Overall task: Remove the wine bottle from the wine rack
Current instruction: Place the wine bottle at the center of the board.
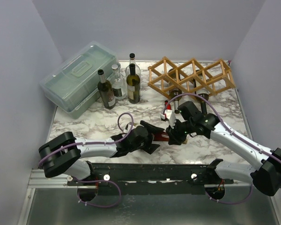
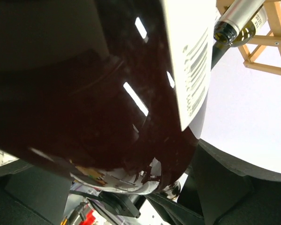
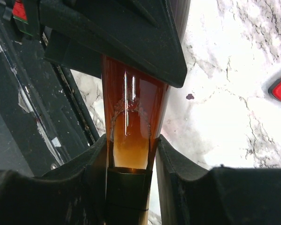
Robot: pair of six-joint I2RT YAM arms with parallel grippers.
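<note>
The left gripper (image 1: 151, 136) is open at the body of the wine bottle (image 1: 163, 136) and the right gripper (image 1: 176, 137) pinches its neck, near the marble table's (image 1: 84, 124) front, well apart from the wine rack (image 1: 192, 75).

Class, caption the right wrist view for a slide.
Right gripper pinches the brown bottle by the neck; left gripper is open at its body.

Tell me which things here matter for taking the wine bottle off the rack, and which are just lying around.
For the job: wine bottle, wine rack, left gripper, right gripper.
Lying about: plastic lidded box, standing bottles.
</note>
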